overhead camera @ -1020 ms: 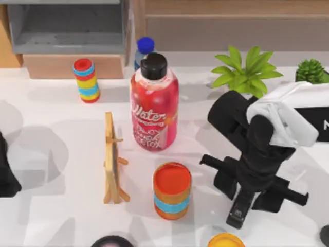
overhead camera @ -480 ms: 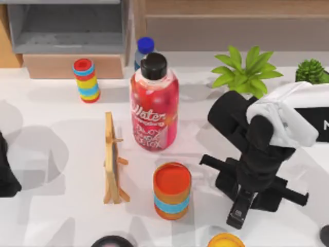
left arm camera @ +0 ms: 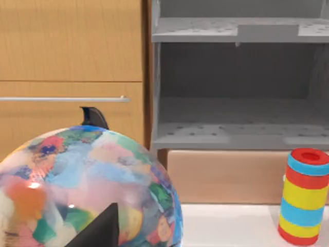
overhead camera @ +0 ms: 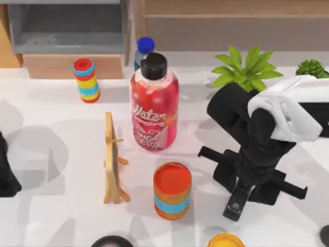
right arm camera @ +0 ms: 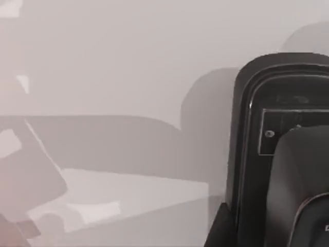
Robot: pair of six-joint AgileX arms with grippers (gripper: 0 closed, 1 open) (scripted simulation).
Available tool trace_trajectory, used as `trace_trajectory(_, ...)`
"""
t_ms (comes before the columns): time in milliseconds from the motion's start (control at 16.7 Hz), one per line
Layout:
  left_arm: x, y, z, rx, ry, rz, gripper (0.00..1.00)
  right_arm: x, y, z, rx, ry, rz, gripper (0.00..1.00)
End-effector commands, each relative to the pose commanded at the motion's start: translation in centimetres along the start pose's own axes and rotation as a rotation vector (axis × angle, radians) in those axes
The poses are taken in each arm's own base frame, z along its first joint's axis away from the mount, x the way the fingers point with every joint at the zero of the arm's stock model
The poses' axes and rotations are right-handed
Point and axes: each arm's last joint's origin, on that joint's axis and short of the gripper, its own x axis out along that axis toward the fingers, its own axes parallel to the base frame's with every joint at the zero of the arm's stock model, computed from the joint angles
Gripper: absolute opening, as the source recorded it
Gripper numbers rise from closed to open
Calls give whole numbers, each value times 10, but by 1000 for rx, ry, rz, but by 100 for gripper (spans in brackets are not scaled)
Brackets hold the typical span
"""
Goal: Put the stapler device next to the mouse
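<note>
The stapler device (overhead camera: 235, 205), a slim black bar with a light grey marked end, hangs slanted from my right gripper (overhead camera: 247, 186), which is shut on it at the table's right, right of the orange can (overhead camera: 171, 190). In the right wrist view the stapler device (right arm camera: 257, 149) fills the side, with a black finger (right arm camera: 303, 180) pressed on it above the white tabletop. Two dark rounded shapes are cut off at the front edge (overhead camera: 112, 241) and the right front corner (overhead camera: 325, 234); I cannot tell whether either is the mouse. My left gripper (left arm camera: 97, 172) is parked at the left edge, fingers apart in front of a colourful globe (left arm camera: 77, 185).
A large red water bottle (overhead camera: 154, 105) stands mid-table with a small wooden easel (overhead camera: 112, 159) to its left. A striped ring stack (overhead camera: 86, 80), a blue-capped bottle (overhead camera: 145, 47) and two green plants (overhead camera: 247, 69) line the back. A yellow lid (overhead camera: 226, 240) lies at the front edge.
My right gripper has shifted slightly up and to the left with the stapler device in it. The left arm has not moved.
</note>
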Motion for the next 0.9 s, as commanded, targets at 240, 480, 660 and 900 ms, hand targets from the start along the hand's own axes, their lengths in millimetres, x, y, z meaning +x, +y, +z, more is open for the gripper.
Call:
trace_trajectory(240,0,0,0,0,0,0,100,-17,-2,1,10,6,0,0)
trace_trajectory(480,0,0,0,0,0,0,100,-16,-4,-2,-4,27,-34,0)
trace_trajectory(660,0,0,0,0,0,0,100,-16,-4,-1,-2,27,-33,0)
trace_trajectory(900,0,0,0,0,0,0,100,-21,-9,18,-52,28,-23,0)
